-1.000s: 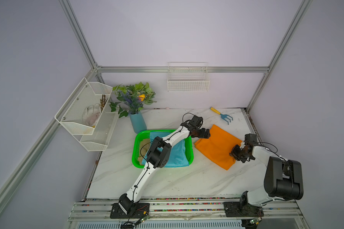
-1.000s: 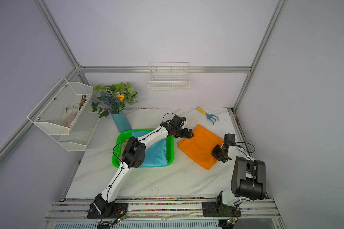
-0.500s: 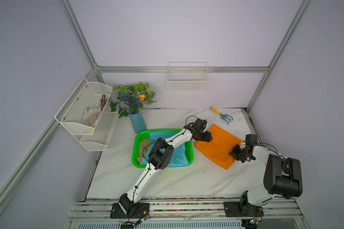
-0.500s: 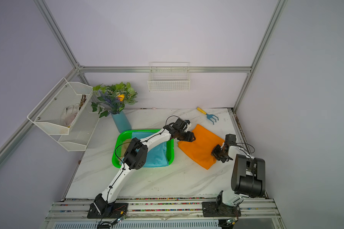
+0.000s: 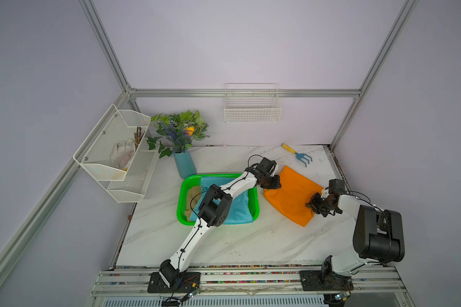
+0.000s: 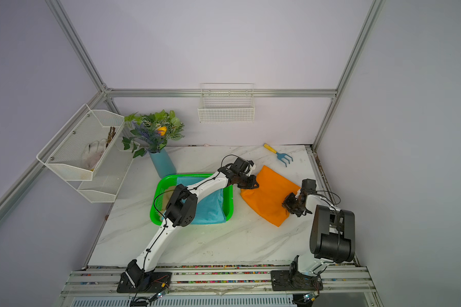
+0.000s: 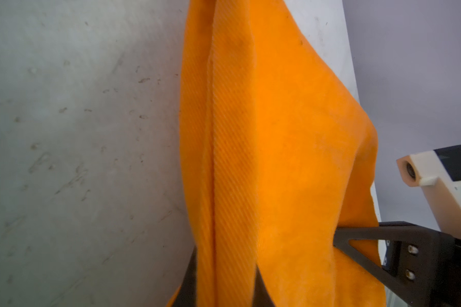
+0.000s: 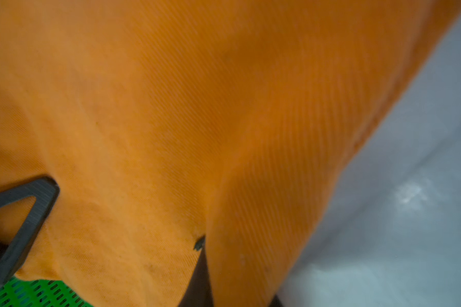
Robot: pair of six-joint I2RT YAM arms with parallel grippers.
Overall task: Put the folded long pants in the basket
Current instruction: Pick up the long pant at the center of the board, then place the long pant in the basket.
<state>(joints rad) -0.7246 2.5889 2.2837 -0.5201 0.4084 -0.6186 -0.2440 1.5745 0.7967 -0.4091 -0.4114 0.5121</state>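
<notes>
While the orange pants lie on the table just right of the basket, the left gripper is clamped on their basket-side edge. The right gripper is pinched onto the opposite edge, and both wrist views show cloth bunched between the jaws. The left arm stretches low across the basket, over the teal pants and tan pants inside; the right arm is folded, forearm reaching in.

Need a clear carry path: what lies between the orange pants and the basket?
Only a narrow bare strip of table, in both top views; the left pincer, shut on the pants, reaches over it.
</notes>
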